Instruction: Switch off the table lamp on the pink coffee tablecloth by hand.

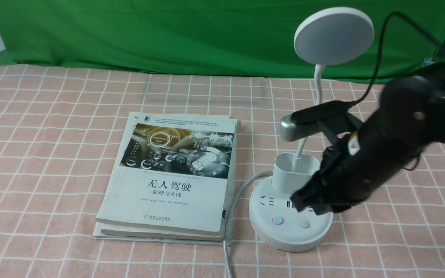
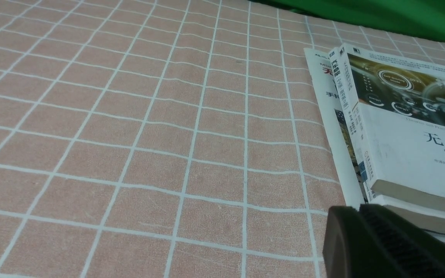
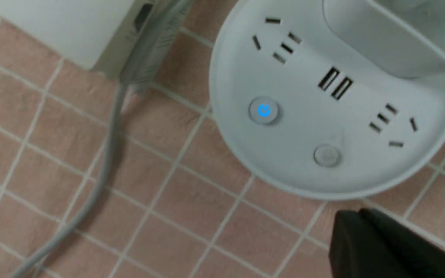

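The white table lamp stands on the pink coffee tablecloth [image 1: 52,135], with its disc head [image 1: 334,35] on a thin neck, a pen cup [image 1: 296,172] and a round base [image 1: 290,227]. On the base, one button [image 3: 264,111] glows blue and beside it is an unlit grey button [image 3: 326,155]. My right gripper [image 1: 296,202], the hand, hangs just over the base behind the two buttons. It is shut with nothing in it, and its tips [image 3: 355,216] show near the base rim. My left gripper [image 2: 355,211] is shut and empty, low over the cloth beside the books.
Two or three stacked books [image 1: 168,181] lie left of the lamp, close to the left gripper [image 2: 408,135]. The lamp's grey cable [image 1: 232,216] runs between books and base toward the front edge. A green backdrop [image 1: 168,34] hangs behind.
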Robot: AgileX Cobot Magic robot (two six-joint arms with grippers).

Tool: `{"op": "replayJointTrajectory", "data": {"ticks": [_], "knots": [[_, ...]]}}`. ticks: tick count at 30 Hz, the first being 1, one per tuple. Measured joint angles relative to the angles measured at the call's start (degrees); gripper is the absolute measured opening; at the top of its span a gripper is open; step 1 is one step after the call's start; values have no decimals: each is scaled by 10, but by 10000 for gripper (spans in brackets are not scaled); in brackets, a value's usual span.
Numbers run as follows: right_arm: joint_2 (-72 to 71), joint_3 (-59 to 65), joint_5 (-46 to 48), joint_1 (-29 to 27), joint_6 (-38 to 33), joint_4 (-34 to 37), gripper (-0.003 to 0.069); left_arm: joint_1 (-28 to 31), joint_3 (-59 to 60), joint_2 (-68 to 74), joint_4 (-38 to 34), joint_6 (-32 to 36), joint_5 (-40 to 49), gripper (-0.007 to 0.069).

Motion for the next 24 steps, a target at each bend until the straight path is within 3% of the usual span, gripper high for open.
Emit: {"op": "replayJointTrajectory", "data": {"ticks": [12,24], "knots": [[-229,104,35,9,1,-2,62,0,0,0,0,0,0,6],[-333,127,-29,2,1,-17,39,0,0,0,0,0,0,6]]}}
